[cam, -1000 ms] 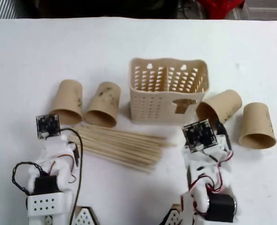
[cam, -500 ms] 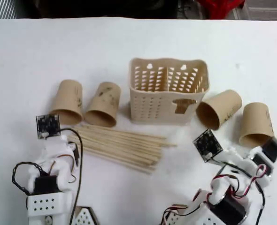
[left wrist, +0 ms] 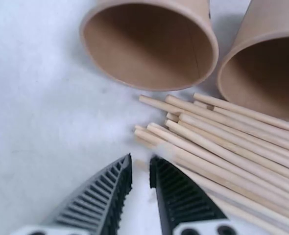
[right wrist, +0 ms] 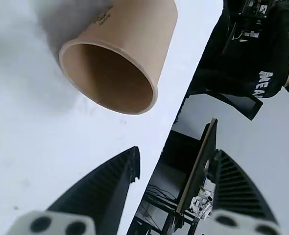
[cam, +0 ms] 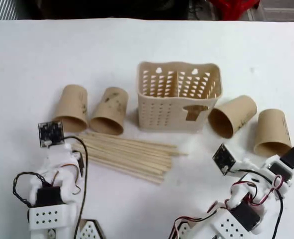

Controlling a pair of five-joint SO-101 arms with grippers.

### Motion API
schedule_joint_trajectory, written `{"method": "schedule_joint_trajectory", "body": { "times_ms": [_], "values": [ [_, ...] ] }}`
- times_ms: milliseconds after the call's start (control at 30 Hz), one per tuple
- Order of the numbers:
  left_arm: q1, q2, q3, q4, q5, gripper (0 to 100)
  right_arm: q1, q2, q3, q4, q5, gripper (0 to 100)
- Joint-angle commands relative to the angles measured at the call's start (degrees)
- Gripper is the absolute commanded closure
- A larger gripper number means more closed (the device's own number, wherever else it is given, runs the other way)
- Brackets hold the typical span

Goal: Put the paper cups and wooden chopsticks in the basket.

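Nothing sits in the basket yet, judging by its open top; every piece is still to go.

- left gripper (left wrist: pixel 140 166): fingers nearly pressed together, empty, just short of the chopsticks' near ends.
- right gripper (right wrist: pixel 176 156): spread wide, empty, facing the rightmost cup (right wrist: pixel 117 58).
- chopsticks (cam: pixel 132 154): loose bundle flat on the table, between the arms.
- Beyond, on their sides: far-left cup (cam: pixel 72 107), second cup (cam: pixel 109 110), third cup (cam: pixel 232 115).
- basket (cam: pixel 172 112): upright between the pairs.

Change: the right arm has swung from before the third cup out to the rightmost cup. The left arm is unmoved.
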Motion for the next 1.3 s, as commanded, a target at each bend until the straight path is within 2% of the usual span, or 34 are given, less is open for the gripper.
{"method": "schedule_joint_trajectory", "body": {
  "times_ms": [0,233,400,533,767,933,1033,1167,1267],
  "values": [
    [-0.1,-0.5,-0.3,0.3,0.4,92,-1.6,-1.1,0.8,-2.0,0.8,76.5],
    [-0.1,-0.5,-0.3,0.3,0.4,92,-3.6,-0.7,2.0,-1.9,0.5,76.8],
    [-0.1,-0.5,-0.3,0.3,0.4,92,-6.0,-0.7,2.3,-1.8,-2.8,76.8],
    [-0.1,-0.5,-0.3,0.3,0.4,92,-5.7,-0.7,1.3,3.4,-2.9,76.8],
    [0.0,-0.5,-0.3,0.3,0.4,92,-5.8,-0.7,-4.3,14.4,-13.3,76.9],
    [0.0,-0.5,-0.3,0.3,0.4,92,-7.1,1.1,-16.4,29.8,-22.4,76.9],
    [0.0,-0.5,-0.3,0.3,0.4,92,-8.8,8.0,-25.8,35.7,-28.4,76.9],
    [0.0,-0.5,-0.3,0.3,0.4,92,-8.9,22.6,-37.8,35.6,-37.7,76.9],
    [0.0,-0.5,-0.3,0.3,0.4,92,-10.4,35.5,-43.5,33.6,-38.8,76.9]
  ]
}}
